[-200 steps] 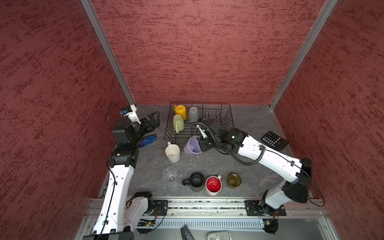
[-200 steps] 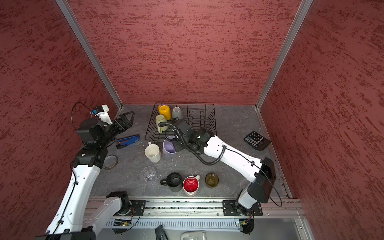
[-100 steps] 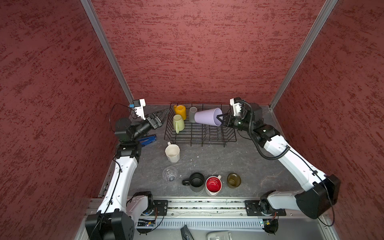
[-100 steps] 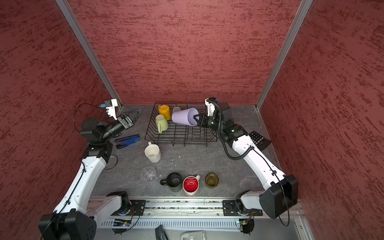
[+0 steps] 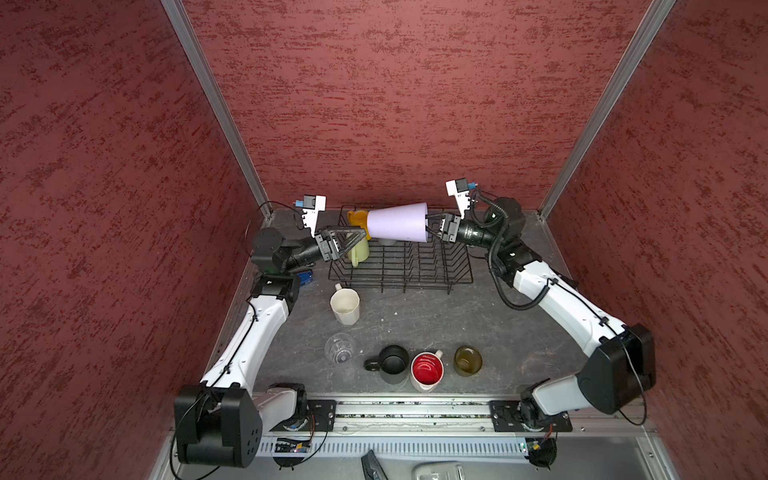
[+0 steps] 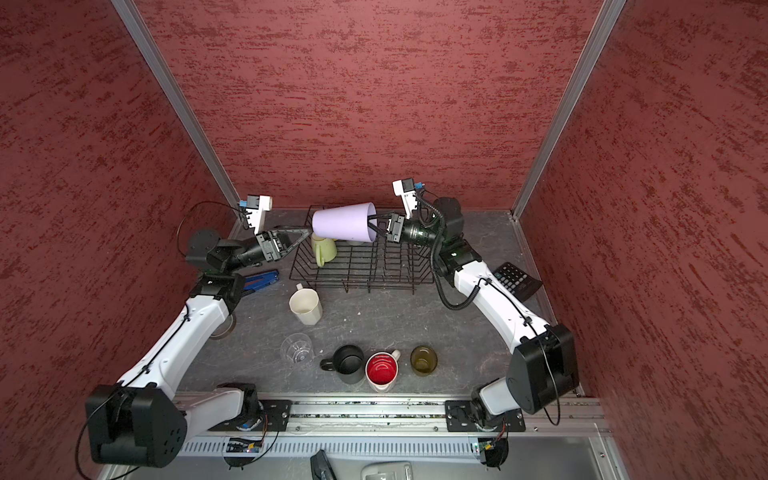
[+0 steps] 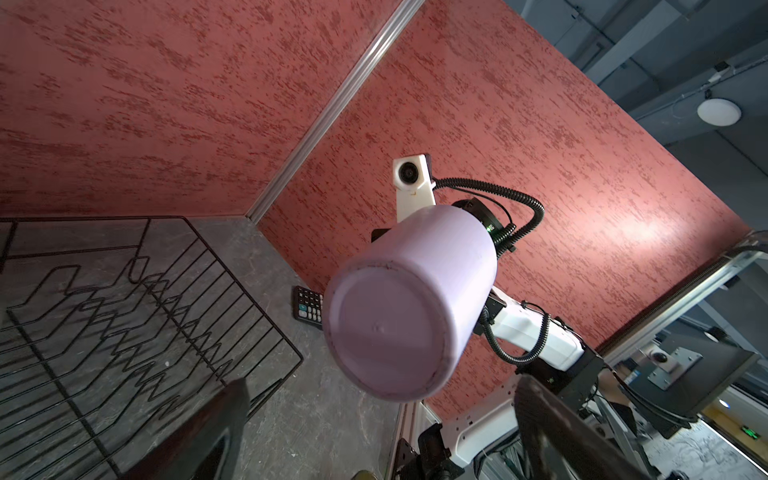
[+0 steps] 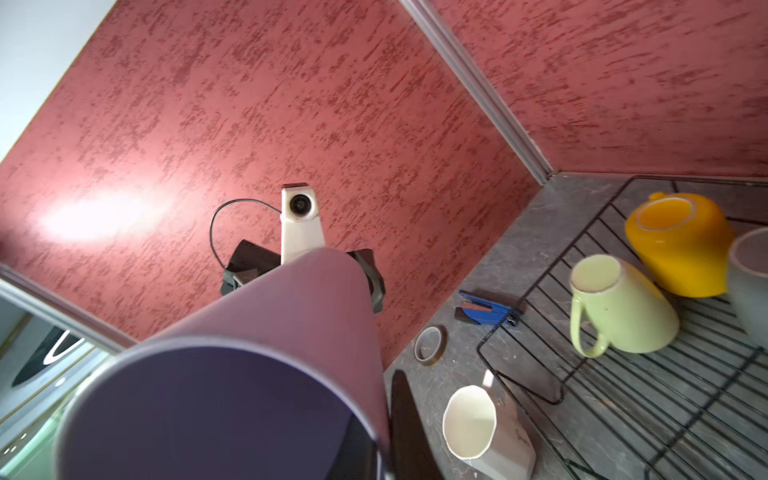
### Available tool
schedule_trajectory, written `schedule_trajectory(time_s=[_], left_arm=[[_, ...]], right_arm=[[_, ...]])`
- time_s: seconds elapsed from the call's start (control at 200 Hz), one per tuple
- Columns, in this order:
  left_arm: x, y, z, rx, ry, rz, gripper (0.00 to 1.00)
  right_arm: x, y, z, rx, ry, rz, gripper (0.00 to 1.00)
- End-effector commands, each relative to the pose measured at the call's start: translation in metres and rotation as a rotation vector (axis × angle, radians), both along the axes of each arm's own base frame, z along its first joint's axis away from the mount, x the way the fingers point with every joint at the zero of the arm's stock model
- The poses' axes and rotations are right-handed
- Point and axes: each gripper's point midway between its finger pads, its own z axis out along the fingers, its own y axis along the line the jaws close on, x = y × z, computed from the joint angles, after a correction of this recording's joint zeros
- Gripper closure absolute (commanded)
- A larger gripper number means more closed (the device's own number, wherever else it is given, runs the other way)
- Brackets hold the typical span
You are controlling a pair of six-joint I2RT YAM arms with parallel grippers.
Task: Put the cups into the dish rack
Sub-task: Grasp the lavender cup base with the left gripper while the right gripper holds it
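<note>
Lilac tumbler [image 7: 409,307] base-first, mid-air beyond spread left claw [image 7: 380,388]; dish rack [image 7: 124,299] & calc [image 7: 308,309] on tabletop [image 7: 332,419].

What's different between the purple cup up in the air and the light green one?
The lilac tumbler is held sideways in the air, gripped at its rim by the right arm's fingers; the pale green mug rests inside the dish rack. The tumbler has no handle; the mug has one. The tumbler looks taller and tapered, the mug squatter. Both are plain, single-coloured cups.

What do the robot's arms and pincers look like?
The left arm and right arm have white shells and black joints. The left pincer and right pincer are black, each beside a white camera mount. A ribbed black cable runs along the right arm.
</note>
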Motion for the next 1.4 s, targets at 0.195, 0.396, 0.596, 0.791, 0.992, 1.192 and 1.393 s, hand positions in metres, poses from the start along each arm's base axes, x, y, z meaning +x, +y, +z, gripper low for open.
schedule_trajectory(time_s=[0.195,0.396,0.596,0.791,0.992,1.192,1.393], left_arm=[[-0.025,-0.023,0.025,0.013,-0.132,-0.131,0.00],[-0.034,-0.034,0.028,0.023,-0.152,-0.193,0.00],[-0.036,-0.043,0.027,0.025,-0.152,-0.228,0.00],[-0.040,-0.049,0.029,0.025,-0.160,-0.256,0.00],[-0.042,-0.055,0.031,0.028,-0.167,-0.282,0.00],[-0.041,-0.059,0.027,0.032,-0.155,-0.302,0.05],[-0.042,-0.060,0.028,0.033,-0.157,-0.307,0.17]], right_arm=[[-0.022,0.005,0.016,0.075,-0.058,0.122,1.00],[-0.025,0.011,0.009,0.077,-0.039,0.136,1.00],[-0.026,0.018,0.004,0.090,-0.020,0.158,1.00],[-0.029,0.025,-0.001,0.097,-0.009,0.182,1.00],[-0.030,0.030,-0.005,0.117,0.007,0.206,1.00],[-0.029,0.032,-0.007,0.129,0.018,0.216,1.00],[-0.027,0.034,-0.011,0.127,0.027,0.215,1.00]])
